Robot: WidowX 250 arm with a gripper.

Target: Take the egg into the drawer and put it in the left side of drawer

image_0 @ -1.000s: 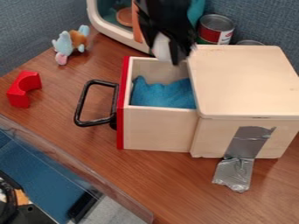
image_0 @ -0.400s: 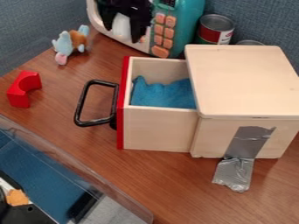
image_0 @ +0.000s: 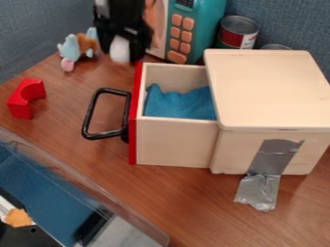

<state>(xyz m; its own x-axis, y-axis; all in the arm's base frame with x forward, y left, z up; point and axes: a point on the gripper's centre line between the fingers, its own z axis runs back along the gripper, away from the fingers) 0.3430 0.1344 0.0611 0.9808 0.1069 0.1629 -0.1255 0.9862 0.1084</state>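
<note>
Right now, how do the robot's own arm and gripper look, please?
The arm is black, and so is the gripper, which has an angular, uneven outline and two dark fingers. I can make out no cable or clear marking.

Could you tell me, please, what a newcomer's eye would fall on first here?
Probably the pale wooden box on the right, its drawer pulled out toward the picture's left, with a bright red front and blue cloth inside. Next, the black gripper at the top, holding a white egg near the drawer's far corner, beside the teal toy microwave.
</note>
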